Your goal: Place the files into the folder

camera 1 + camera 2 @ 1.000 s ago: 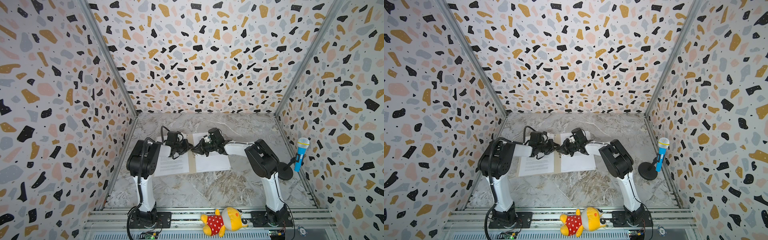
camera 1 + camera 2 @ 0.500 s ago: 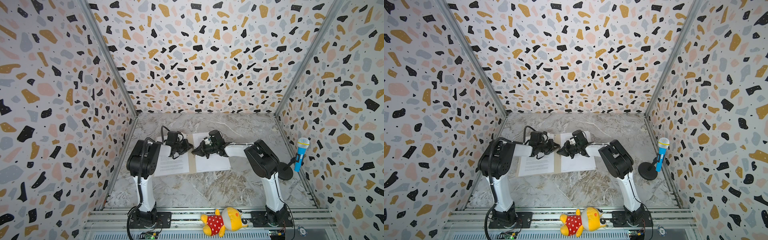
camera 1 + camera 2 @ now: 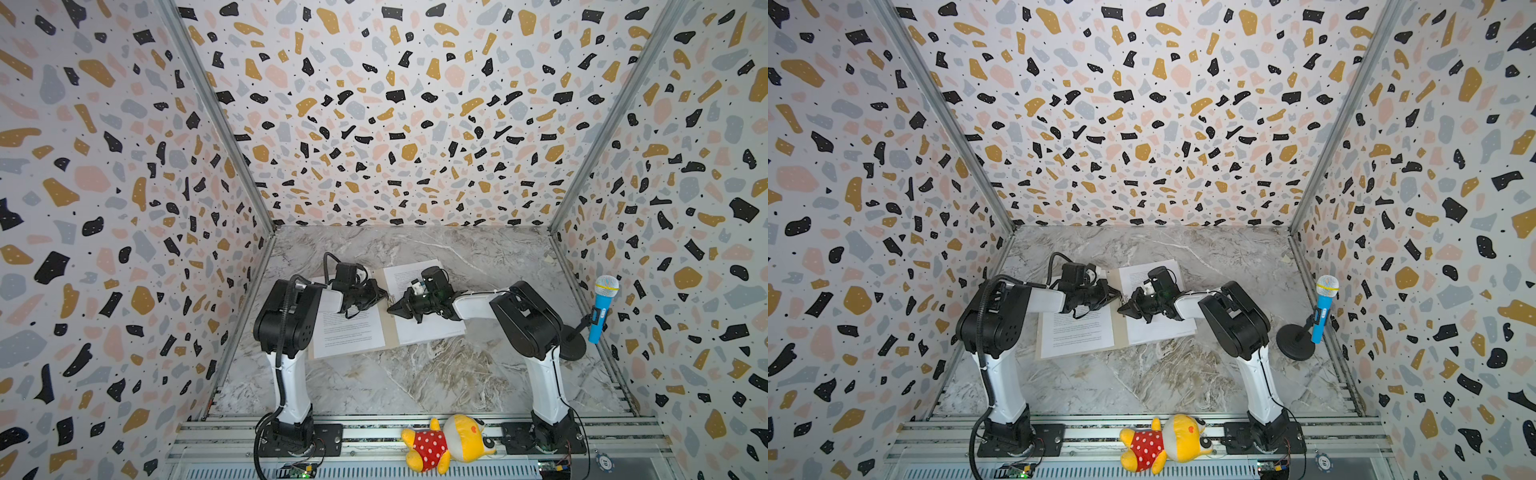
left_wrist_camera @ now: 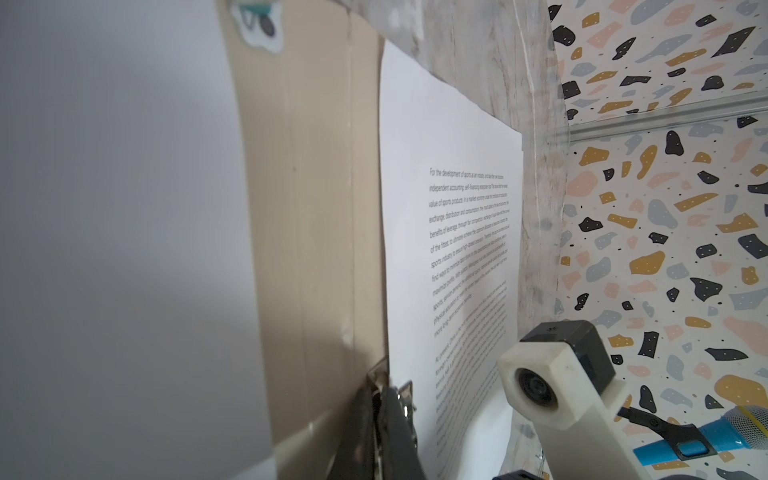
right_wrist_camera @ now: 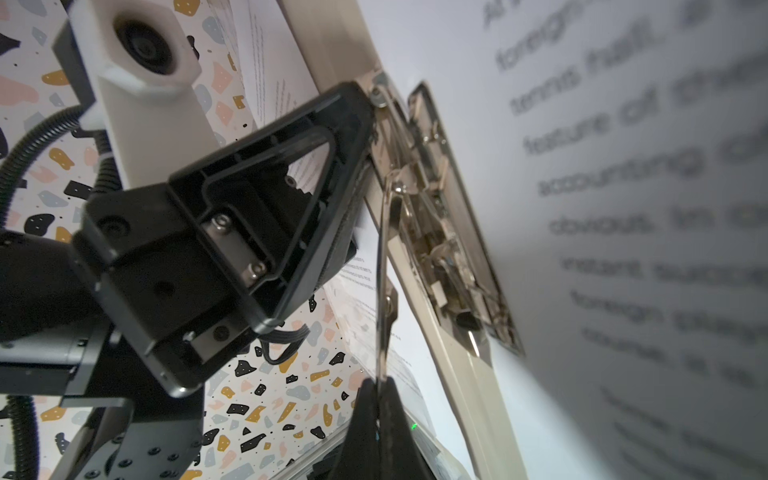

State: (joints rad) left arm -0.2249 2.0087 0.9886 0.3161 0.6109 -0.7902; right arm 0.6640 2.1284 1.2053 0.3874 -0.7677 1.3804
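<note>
The tan folder (image 3: 389, 332) (image 3: 1120, 332) lies open on the marble table. A printed file (image 3: 349, 332) (image 3: 1079, 332) rests on its left half, another file (image 3: 428, 328) (image 3: 1158, 328) (image 4: 449, 249) on its right half. The silver clip (image 5: 436, 216) (image 4: 405, 392) sits at the spine. My left gripper (image 3: 384, 296) (image 3: 1118, 296) (image 4: 380, 390) is shut on the clip's far end. My right gripper (image 3: 392, 308) (image 3: 1121, 309) (image 5: 377, 384) is shut on the clip's thin raised metal lever (image 5: 380, 270), tip to tip with the left.
A blue toy microphone (image 3: 600, 311) (image 3: 1323, 311) on a black stand is at the right wall. A yellow plush toy (image 3: 449, 442) (image 3: 1167, 442) lies on the front rail. Speckled walls close in three sides.
My right gripper's jaws have closed on the clip's lever and it has shifted slightly toward the front. The left arm has not moved.
</note>
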